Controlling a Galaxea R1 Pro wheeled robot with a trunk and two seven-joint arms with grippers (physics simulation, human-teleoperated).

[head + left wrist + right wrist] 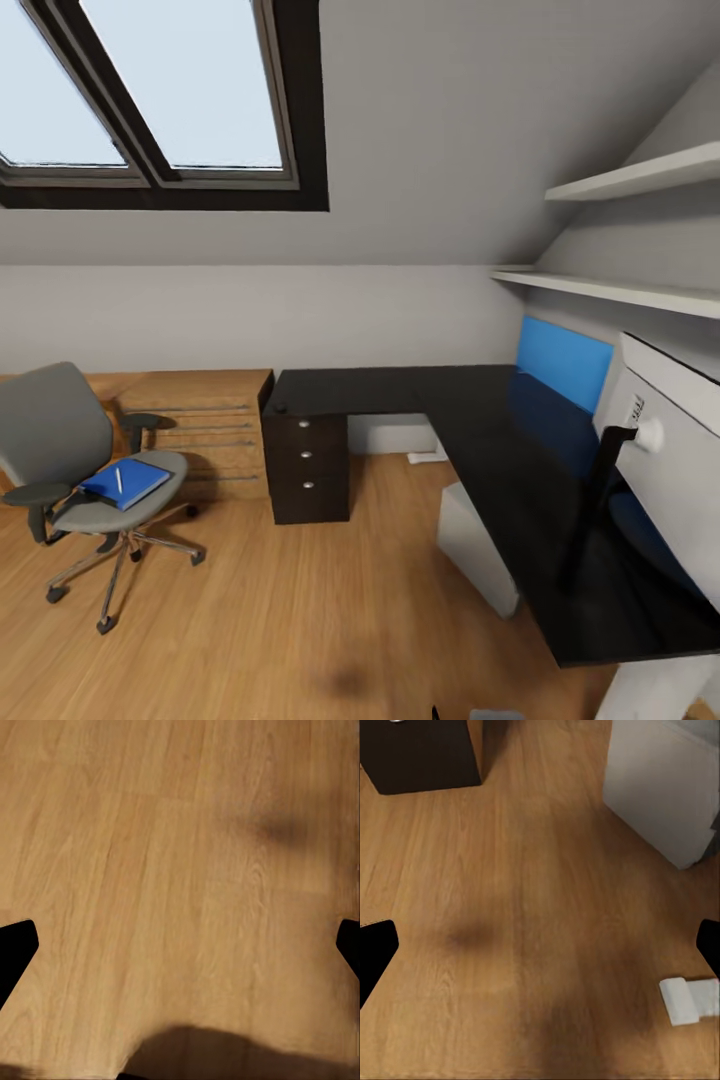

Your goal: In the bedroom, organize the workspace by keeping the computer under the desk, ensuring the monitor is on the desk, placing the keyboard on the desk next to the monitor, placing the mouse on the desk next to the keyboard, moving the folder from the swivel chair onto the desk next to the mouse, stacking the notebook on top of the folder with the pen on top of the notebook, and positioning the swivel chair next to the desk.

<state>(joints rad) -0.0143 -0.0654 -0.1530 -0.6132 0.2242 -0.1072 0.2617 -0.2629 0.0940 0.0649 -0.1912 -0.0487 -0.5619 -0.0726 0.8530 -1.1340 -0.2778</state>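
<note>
The swivel chair (70, 450) stands on the wood floor at the left, apart from the desk (480, 420). On its seat lies the blue folder (128, 483) with the pale pen (118, 480) on top. The monitor (670, 470) stands on the desk at the right, its white back toward me on a black stem. A white box (475, 550), possibly the computer, sits under the desk and also appears as a white box (660, 787) in the right wrist view. Keyboard and notebook are out of view; the small black mouse is on the desk's left end. My left gripper (180, 952) and right gripper (540, 952) hang open over bare floor.
A black drawer unit (310, 465) adjoins the desk's left end, with low wooden shelving (215, 430) beside it. White wall shelves (640, 180) hang above the desk and skylights (170, 90) sit in the sloped ceiling. A white desk foot (690, 999) lies near my right gripper.
</note>
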